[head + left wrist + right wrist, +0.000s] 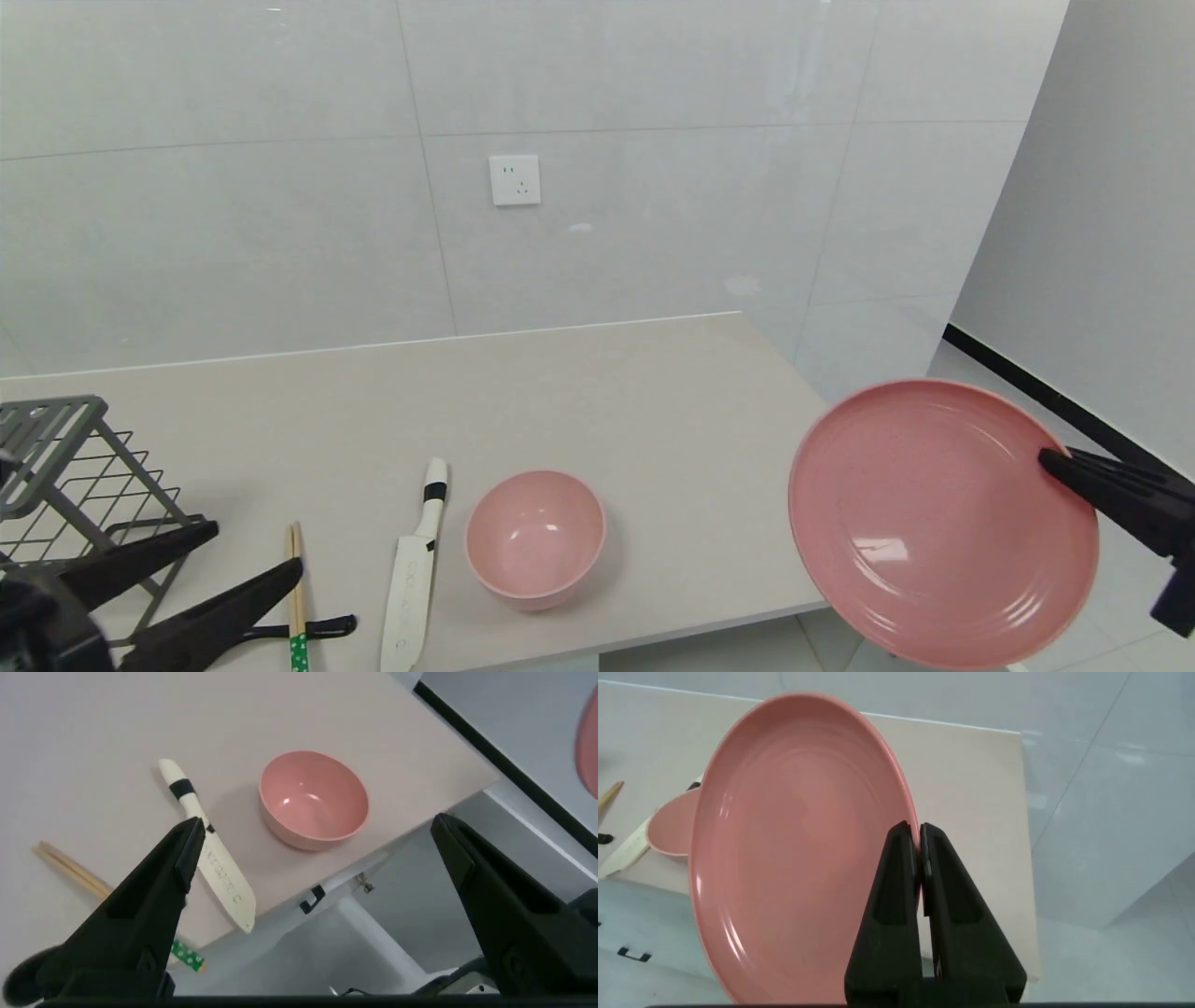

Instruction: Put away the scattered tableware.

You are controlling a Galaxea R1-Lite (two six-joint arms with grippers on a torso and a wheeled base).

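Your right claw (1060,462) pinches the pink plate (924,523) by its rim, tilted in the air past the right edge of the tabletop (607,392), while your left claw (257,546) hangs spread wide near the chopsticks (296,588).

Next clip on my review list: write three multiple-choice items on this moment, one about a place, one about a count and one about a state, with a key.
1. Where is the pink plate?
A. in the air by the right edge of the table, held at its rim by the right gripper
B. flat on the table
C. in a sink

2. How many pink pieces of tableware are there?
A. one
B. two
C. three

3. What state is the left gripper in?
A. shut on a spoon
B. open, holding nothing
C. shut on a cup

Key:
1 A: the right wrist view shows the fingers pinched on the rim.
2 B: there are two, the pink plate and the bowl.
3 B: its fingers are spread wide with nothing between them.
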